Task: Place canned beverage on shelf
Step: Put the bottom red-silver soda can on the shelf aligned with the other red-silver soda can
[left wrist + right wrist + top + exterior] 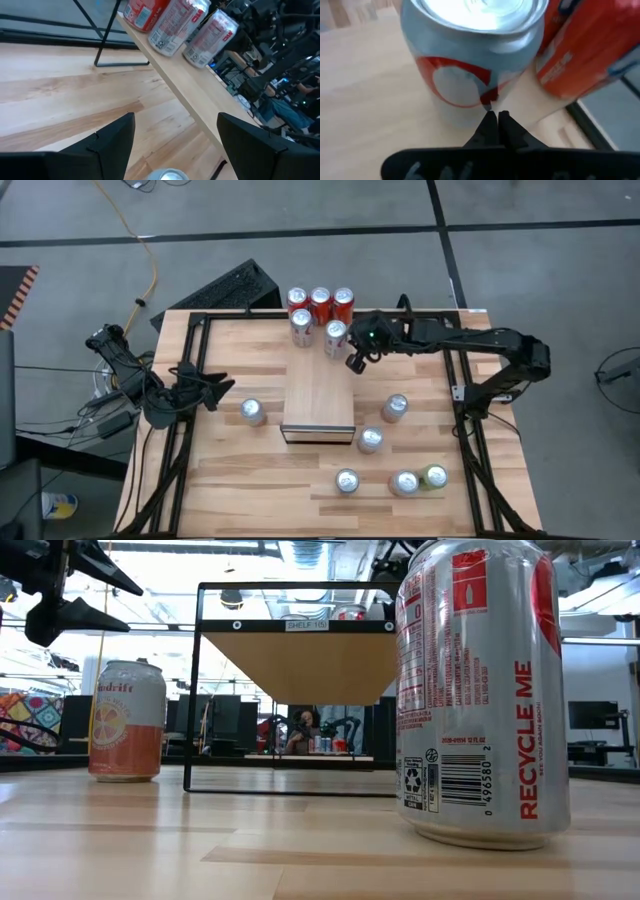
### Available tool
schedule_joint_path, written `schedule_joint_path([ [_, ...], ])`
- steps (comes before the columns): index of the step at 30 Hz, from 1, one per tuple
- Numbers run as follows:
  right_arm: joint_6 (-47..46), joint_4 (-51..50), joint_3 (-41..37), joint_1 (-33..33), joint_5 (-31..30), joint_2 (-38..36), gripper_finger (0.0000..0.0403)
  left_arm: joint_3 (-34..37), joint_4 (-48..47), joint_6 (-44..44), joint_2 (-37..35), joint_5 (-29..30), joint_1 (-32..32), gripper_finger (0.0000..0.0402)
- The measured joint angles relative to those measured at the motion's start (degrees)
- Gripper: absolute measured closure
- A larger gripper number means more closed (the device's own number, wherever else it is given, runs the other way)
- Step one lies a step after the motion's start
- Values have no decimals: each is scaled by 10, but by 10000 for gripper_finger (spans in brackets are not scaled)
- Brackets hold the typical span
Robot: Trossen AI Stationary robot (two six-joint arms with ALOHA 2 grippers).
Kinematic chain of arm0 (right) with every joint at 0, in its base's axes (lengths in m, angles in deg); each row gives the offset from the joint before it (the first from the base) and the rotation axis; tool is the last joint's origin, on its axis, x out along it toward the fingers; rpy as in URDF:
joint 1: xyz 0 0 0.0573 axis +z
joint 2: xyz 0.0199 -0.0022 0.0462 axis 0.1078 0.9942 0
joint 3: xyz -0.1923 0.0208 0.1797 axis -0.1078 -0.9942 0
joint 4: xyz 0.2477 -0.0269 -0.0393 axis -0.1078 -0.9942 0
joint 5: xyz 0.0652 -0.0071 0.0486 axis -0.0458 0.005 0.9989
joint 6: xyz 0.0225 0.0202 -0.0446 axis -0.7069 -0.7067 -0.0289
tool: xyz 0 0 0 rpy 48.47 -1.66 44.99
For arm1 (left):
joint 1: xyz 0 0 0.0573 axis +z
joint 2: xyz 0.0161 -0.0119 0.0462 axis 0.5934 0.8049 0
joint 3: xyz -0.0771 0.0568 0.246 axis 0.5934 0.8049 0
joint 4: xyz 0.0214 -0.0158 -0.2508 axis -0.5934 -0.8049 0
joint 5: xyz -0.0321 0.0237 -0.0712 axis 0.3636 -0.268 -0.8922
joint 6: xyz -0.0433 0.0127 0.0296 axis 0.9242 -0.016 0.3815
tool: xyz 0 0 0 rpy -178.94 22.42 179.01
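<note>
I am hovering the right pincer [355,363] clenched and empty, just beside the silver can [335,337] on the shelf [318,402]; I should be keeping it shut and pushing the can left, toward the other silver can; the can is standing upright, long axis vertical; the left pincer [222,387] is waiting released, left of the shelf.

Right hand [357,363] pinched closed, arm outstretched; left hand [215,389] spread apart.
</note>
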Motion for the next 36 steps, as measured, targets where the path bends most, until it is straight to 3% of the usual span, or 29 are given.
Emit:
schedule_joint_path([
  [8, -14, 17, 0, -14, -1, -4, 402, 0, 0, -1, 0, 9, 0, 132],
  [19, -32, 39, 0, 35, -2, -21, 402, 0, 0, -2, 0, 8, 0, 132],
  [36, -14, 85, 0, -10, -1, -10, 402, 0, -9, -2, 0, 8, 0, 132],
])
